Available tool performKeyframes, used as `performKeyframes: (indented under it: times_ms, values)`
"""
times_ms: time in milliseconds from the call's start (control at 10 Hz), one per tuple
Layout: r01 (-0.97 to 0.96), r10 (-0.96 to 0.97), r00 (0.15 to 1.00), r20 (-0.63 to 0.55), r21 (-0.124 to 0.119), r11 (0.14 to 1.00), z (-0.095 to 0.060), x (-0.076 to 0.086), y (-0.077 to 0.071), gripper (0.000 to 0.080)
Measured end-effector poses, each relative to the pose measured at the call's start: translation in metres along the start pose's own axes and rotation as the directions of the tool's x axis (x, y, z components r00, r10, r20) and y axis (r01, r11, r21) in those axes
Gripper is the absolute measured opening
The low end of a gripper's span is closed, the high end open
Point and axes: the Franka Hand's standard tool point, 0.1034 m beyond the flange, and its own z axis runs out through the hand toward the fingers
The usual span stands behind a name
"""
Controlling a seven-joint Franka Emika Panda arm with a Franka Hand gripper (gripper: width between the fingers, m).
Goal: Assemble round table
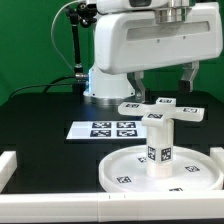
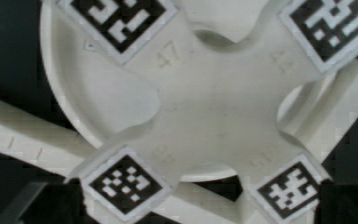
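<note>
The large round disc (image 1: pixel 120 172) lies flat at the front of the black mat. The short thick cylinder (image 1: pixel 158 143) stands upright on its middle. The small cross-shaped piece (image 1: pixel 160 108) sits level on top of the cylinder. My gripper (image 1: pixel 167 88) hangs just above the cross, open, one dark finger (image 1: pixel 141 85) on each side and nothing between them. In the wrist view the cross (image 2: pixel 202 105) fills the picture with a tag on each arm, the disc (image 2: pixel 194 168) shows beneath it, and my fingers show at the bottom corners.
The marker board (image 1: pixel 105 129) lies behind the disc, toward the robot's base. White bars (image 1: pixel 10 165) edge the mat at the exterior view's left and front, and appear in the wrist view as bars (image 2: pixel 16 125) beside the disc.
</note>
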Motion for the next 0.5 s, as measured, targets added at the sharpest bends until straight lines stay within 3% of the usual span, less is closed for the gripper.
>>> performKeyframes:
  times_ms: [500]
  values:
    - [0.272,-0.272,0.962,0.005,-0.003,0.962,0.0004,-0.0017,0.0021,0.0649]
